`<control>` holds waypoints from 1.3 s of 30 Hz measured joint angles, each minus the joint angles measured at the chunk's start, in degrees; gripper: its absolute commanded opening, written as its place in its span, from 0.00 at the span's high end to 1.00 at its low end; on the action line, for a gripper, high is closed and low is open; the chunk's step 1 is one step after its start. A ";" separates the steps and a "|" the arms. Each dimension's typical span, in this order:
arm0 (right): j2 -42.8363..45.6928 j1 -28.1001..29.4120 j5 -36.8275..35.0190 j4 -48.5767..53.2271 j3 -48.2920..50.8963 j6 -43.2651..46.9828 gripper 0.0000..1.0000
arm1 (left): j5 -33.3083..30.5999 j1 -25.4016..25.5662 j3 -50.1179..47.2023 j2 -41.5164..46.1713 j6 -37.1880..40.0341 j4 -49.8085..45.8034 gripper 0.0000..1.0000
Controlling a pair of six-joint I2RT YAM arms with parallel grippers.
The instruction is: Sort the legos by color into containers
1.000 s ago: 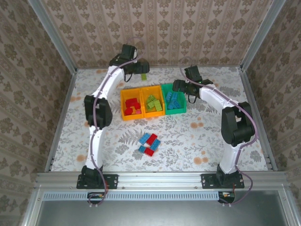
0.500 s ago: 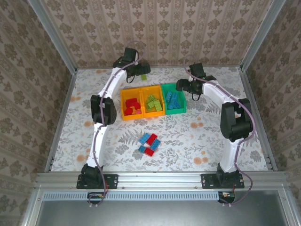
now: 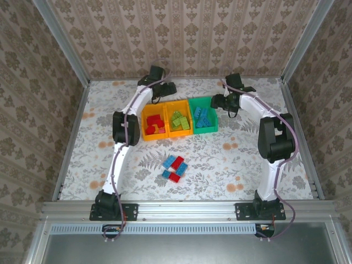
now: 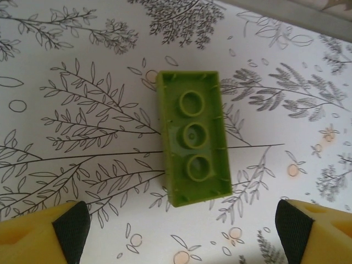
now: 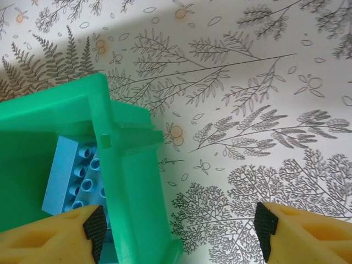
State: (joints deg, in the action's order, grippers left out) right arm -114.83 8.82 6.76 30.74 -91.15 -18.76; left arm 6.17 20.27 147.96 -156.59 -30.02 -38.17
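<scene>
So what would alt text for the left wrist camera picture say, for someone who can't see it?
A lime green lego brick lies underside up on a leaf-patterned tablecloth, just ahead of the left hand's two open yellow fingers.

Top external hangs high over the near edge, tilted down and far back, taking in the whole table (image 3: pixel 231 165); left wrist stares straight down, very near, at a lime green lego (image 4: pixel 192 144) on the floral surface; right wrist, just as close, looks down over a corner of the green bin (image 5: pixel 129 181); the top view shares that green bin (image 3: pixel 204 131) and the floral surface.
</scene>
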 measured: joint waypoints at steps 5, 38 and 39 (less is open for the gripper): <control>-2.21 0.00 3.69 1.66 -0.74 1.33 0.32 | -0.59 0.00 1.81 -0.24 0.02 0.09 0.11; 13.29 -12.11 -1.70 10.88 16.33 3.89 0.84 | -6.14 0.35 2.58 -2.05 2.62 -0.81 0.14; 13.68 -12.26 -1.84 11.02 16.63 3.89 0.84 | -6.21 0.42 2.58 -2.05 2.62 -0.76 0.14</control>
State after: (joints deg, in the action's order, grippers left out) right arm -101.14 -3.44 4.93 41.76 -74.52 -14.87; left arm -0.03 20.69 150.54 -158.65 -27.40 -38.94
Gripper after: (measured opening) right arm 0.165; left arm 0.856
